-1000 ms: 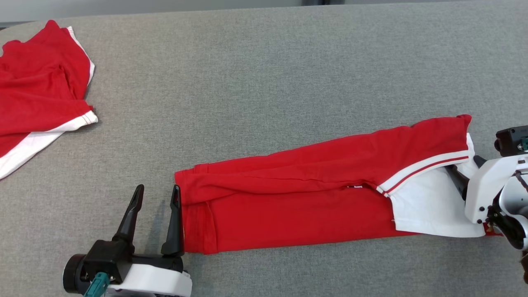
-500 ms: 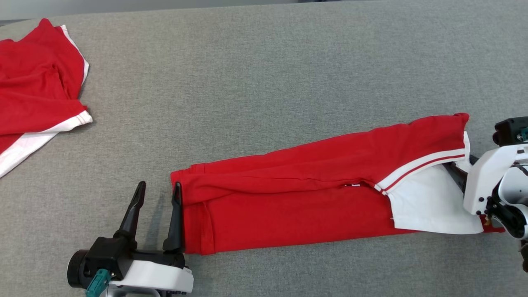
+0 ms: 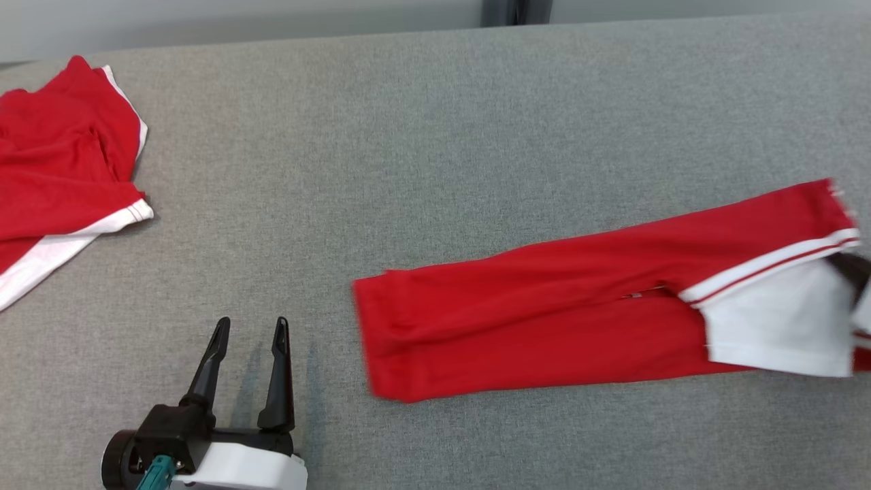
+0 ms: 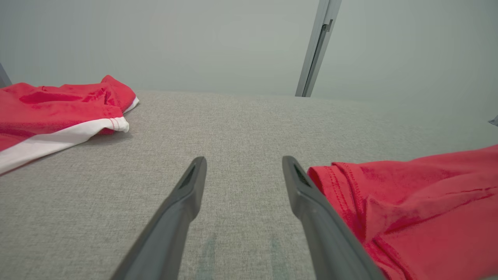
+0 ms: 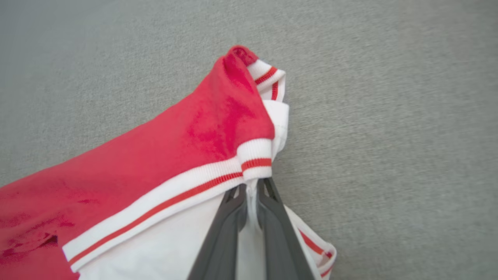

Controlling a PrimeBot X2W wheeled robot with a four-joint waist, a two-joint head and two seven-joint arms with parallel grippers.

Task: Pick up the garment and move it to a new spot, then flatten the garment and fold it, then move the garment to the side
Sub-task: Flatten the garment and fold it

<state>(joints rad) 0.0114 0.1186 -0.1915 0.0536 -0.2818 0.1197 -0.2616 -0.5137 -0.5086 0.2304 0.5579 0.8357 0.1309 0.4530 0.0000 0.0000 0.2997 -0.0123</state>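
Grey table (image 3: 435, 102) | garment (image 3: 544, 320) dragged right, off left claw (image 3: 252, 321) | right claw (image 5: 252, 190) clamped

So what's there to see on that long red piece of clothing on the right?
The red garment is soft knit-looking cloth folded into a long narrow band, lying slightly slanted on the grey table. Its right end has a white panel and white ribbed trim with a thin red stripe. The right gripper has its fingers shut on that white end; the rest rests on the table.
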